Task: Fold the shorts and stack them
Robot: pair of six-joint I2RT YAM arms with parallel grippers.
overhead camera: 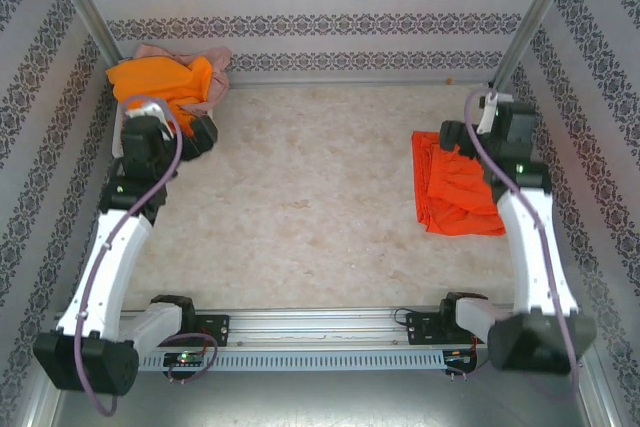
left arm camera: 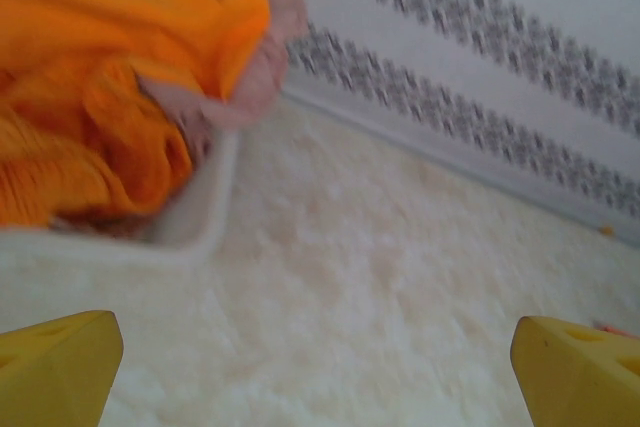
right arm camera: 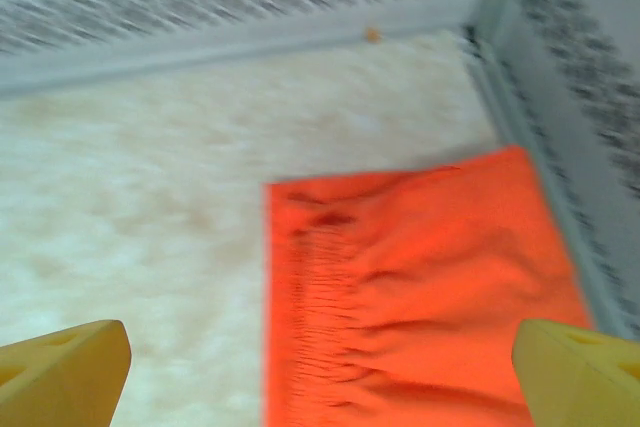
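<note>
The right gripper (right arm camera: 320, 379) stands wide with nothing between its yellow fingertips. It hangs over the red-orange shorts (right arm camera: 400, 287), which lie flat and folded near the right wall. Their longer side runs from near to far, with the gathered waistband along the inner edge. The left gripper (left arm camera: 320, 377) is just as wide and empty, pointing at the white basket (left arm camera: 205, 232) in the far left corner, close ahead of it. In the basket the bright orange shorts (left arm camera: 90, 97) sit bunched, and the pink shorts (left arm camera: 265, 72) spill over the rim behind them. The left arm is far nearer that pile, so the next pick probably falls to it.
</note>
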